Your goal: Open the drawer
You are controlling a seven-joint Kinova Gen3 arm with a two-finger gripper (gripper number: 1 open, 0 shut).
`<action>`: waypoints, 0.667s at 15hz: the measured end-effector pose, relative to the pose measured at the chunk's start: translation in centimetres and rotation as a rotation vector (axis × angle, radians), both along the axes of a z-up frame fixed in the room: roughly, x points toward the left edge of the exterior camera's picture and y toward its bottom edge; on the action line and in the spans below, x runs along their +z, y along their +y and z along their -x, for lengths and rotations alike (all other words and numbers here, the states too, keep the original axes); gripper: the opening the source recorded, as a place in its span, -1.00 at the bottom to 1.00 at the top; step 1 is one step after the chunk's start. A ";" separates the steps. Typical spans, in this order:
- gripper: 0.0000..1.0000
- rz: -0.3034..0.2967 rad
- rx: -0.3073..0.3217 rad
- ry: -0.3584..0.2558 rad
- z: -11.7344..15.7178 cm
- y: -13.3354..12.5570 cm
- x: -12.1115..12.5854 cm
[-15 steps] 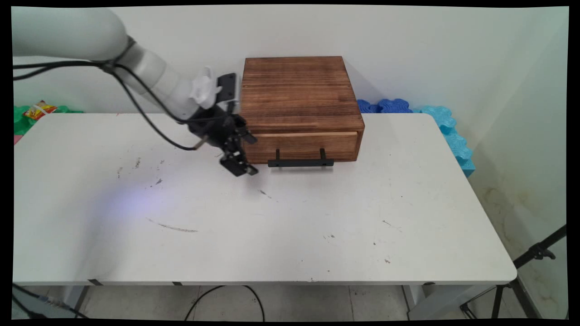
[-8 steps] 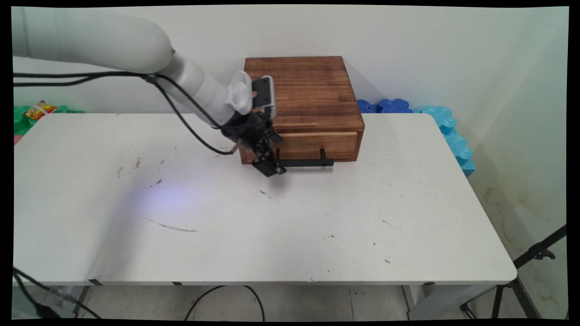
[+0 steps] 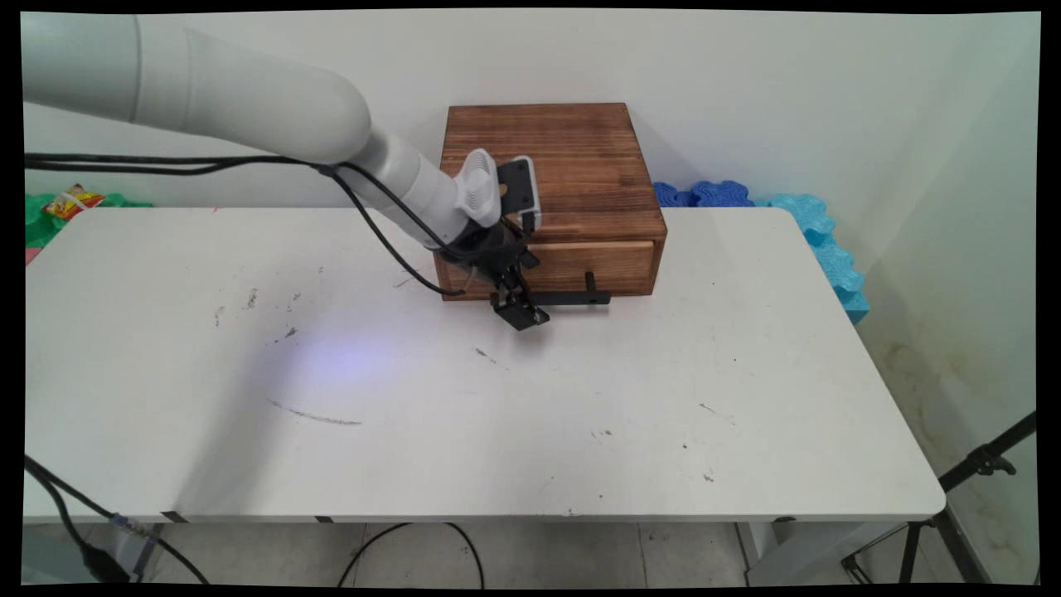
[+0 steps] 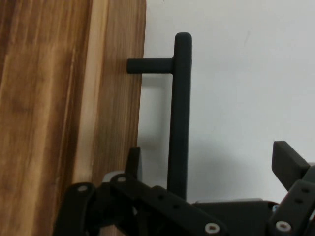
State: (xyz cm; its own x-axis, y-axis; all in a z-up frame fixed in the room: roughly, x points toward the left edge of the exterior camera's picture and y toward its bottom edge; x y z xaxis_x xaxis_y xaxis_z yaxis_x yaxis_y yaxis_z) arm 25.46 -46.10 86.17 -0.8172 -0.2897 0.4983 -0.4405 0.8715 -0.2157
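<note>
ARM: white Kinova arm (image 3: 249,99) reaches in from 10 o'clock of the main view, blk cables (image 3: 381,236) draped under it, wrist angled down toward the box front.

GRIPPER: blk 2-finger gripper (image 3: 522,313) low at the front of the box, right at the left end of the handle. Hand view: fingers spread wide, one finger (image 4: 134,162) on the drawer-face side of the bar, the other (image 4: 288,164) well out on the far side. Bar sits between them, nearer the drawer-side finger. No squeeze on it; can't tell if that finger touches the bar.

BOX: dark-stained wooden box (image 3: 543,166) at 12 o'clock of the table, back against the wall. Single drawer (image 3: 580,264) in its front face looks flush w/ the box front, i.e. closed.

HANDLE: blk bar handle (image 3: 572,297) runs across the drawer front, stood off on short posts; right post visible at (image 3: 590,282), left end hidden behind gripper. In the hand view the bar (image 4: 179,113) runs 12 to 6 o'clock, one post joining it to the wood near the top.

TABLE: white table (image 3: 497,414), scuffed w/ dark marks at 9 o'clock of the gripper and at 6 o'clock.

SURROUNDS: blue foam pieces (image 3: 796,215) past the table's 2 o'clock corner; green stuff w/ a red-yellow packet (image 3: 73,199) past the 10 o'clock corner; tripod leg (image 3: 978,464) at 4 o'clock; cable on floor (image 3: 414,547) under the near edge.
</note>
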 end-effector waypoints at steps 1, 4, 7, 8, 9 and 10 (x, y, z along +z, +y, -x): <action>1.00 0.000 0.002 -0.002 0.2 -0.1 -0.3; 1.00 -0.005 0.010 -0.008 0.7 -0.5 -1.3; 1.00 -0.013 0.016 -0.013 1.1 -0.8 -2.3; 1.00 -0.015 0.016 -0.014 1.2 -0.9 -2.5; 1.00 -0.018 0.015 -0.015 1.5 -1.0 -2.7; 1.00 -0.022 0.016 -0.015 1.6 -1.0 -3.0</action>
